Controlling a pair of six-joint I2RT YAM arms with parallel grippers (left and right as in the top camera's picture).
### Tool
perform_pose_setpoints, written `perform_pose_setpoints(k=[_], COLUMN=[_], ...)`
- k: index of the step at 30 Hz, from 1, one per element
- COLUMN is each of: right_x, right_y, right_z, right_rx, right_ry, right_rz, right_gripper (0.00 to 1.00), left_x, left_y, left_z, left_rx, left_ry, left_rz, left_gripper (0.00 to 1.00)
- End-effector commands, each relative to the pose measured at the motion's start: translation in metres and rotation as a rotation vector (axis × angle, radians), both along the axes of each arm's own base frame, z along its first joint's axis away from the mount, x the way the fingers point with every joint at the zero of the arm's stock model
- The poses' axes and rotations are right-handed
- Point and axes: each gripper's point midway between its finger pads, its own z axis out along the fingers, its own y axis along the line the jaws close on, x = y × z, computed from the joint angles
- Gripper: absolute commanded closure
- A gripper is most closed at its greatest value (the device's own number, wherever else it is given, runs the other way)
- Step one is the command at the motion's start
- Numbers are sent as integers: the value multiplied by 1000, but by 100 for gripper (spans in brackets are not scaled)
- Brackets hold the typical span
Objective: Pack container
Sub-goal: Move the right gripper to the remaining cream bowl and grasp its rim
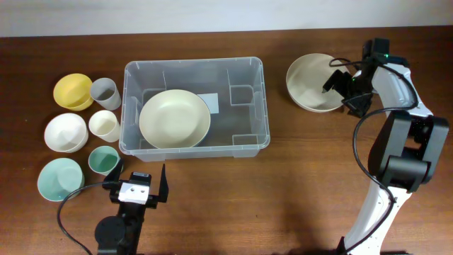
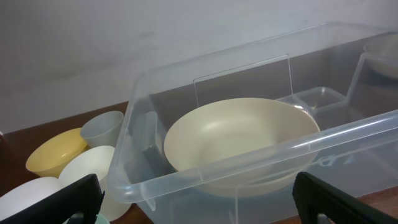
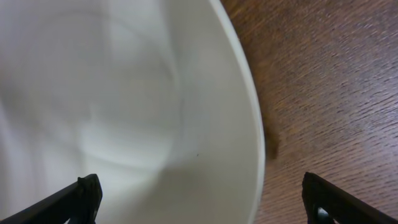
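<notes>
The container (image 1: 263, 106) is a large clear plastic bin in the middle of the table, with a white label (image 1: 209, 103) on its base. A cream bowl (image 1: 174, 118) lies inside its left half. A second cream-white bowl (image 1: 309, 81) sits on the table to the right of it. My right gripper (image 1: 340, 83) is open over that bowl's right rim; in the right wrist view the fingers (image 3: 202, 205) straddle the rim of the bowl (image 3: 124, 93), one inside and one outside. My left gripper (image 1: 139, 183) is open and empty in front of the container (image 2: 261, 152).
Left of the container stand a yellow bowl (image 1: 73, 91), a grey cup (image 1: 104, 91), a white bowl (image 1: 65, 132), a cream cup (image 1: 104, 125), a teal bowl (image 1: 60, 178) and a teal cup (image 1: 104, 160). The teal cup is just left of my left gripper.
</notes>
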Motion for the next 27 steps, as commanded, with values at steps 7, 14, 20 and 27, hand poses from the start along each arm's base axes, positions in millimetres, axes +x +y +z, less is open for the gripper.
perform_pose_setpoints(k=[7, 14, 20, 27], right_x=[0, -2, -2, 0], right_y=[4, 6, 5, 5], right_z=[-2, -8, -13, -13], right_rx=[5, 12, 14, 12], right_ry=[-5, 8, 16, 7], right_rz=[4, 5, 4, 0], right_gripper=[21, 32, 53, 85], left_x=[0, 0, 0, 0], left_y=[1, 1, 1, 1], left_z=[-2, -2, -2, -2], left_rx=[5, 5, 5, 5], left_ry=[3, 3, 3, 3], left_rz=[1, 1, 1, 1], left_gripper=[0, 0, 0, 0])
